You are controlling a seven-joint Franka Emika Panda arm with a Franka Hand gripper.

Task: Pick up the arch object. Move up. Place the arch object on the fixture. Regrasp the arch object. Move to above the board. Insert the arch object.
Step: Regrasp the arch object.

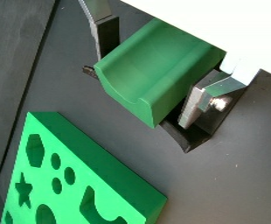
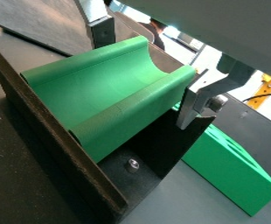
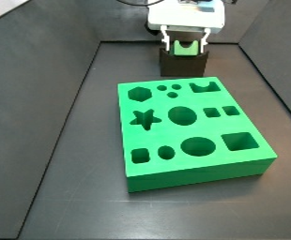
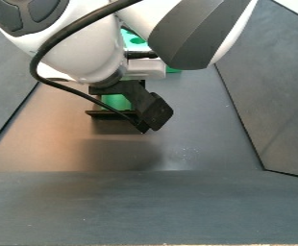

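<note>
The arch object [image 1: 149,74] is a bright green block with a curved notch facing up. It lies between the gripper's fingers [image 1: 198,103] in both wrist views. It rests against the dark fixture [image 2: 56,149], whose upright wall runs along one side of it [image 2: 103,87]. My gripper [image 1: 149,79] is opening at the two ends of the arch object. In a side view the gripper [image 3: 186,42] is at the far end of the bin, right above the fixture [image 3: 182,64]. The green board [image 3: 186,131] with shaped holes lies just in front of the fixture.
The board also shows in both wrist views [image 1: 68,175] [image 2: 225,166], close beside the fixture. The dark bin walls [image 3: 79,103] rise on both sides. In a side view the robot arm [image 4: 126,38] hides most of the scene.
</note>
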